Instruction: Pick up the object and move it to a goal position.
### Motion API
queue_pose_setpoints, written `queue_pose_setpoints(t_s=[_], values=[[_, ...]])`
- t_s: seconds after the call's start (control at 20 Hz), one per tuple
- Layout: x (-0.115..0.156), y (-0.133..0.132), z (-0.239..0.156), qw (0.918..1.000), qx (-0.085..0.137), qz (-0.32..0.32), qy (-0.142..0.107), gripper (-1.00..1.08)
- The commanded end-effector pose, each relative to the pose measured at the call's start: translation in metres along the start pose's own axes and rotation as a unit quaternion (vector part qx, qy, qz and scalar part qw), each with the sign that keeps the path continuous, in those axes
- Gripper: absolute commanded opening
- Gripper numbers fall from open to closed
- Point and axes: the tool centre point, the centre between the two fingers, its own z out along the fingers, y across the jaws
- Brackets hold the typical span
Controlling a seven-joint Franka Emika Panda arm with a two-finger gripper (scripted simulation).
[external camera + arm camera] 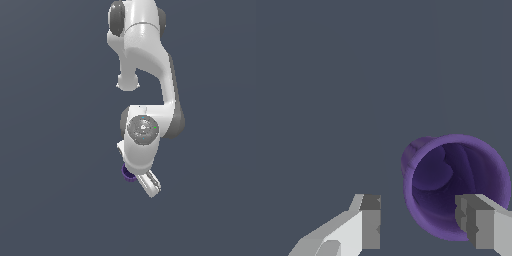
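Observation:
The object is a small dark purple cup point(456, 185) with a hollow top, and I look down into its opening in the wrist view. In the exterior view only a purple edge of the cup point(128, 173) shows beside the white hand, which hides the rest. My gripper point(423, 215) is open and holds nothing. One finger point(371, 225) stands apart from the cup's side. The other finger point(478, 225) overlaps the cup's rim and opening. In the exterior view the gripper point(150, 184) points down, close above the cup.
A plain dark grey floor point(55, 150) lies all around. The white arm point(147, 60) reaches down from the top of the exterior view. No other objects show.

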Motion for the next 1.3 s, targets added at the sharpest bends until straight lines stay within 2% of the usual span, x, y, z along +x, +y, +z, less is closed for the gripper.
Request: queue_pose_setpoints(t_s=[0.0, 0.65, 0.7, 1.25], values=[[0.0, -0.001, 0.001, 1.0, 0.0, 0.005, 0.0, 0.28], [0.0, 0.0, 0.031, 1.0, 0.0, 0.006, 0.0, 0.28], [0.0, 0.0, 0.031, 1.0, 0.0, 0.006, 0.0, -1.0], [0.0, 0.0, 0.031, 1.0, 0.0, 0.006, 0.0, -1.0]])
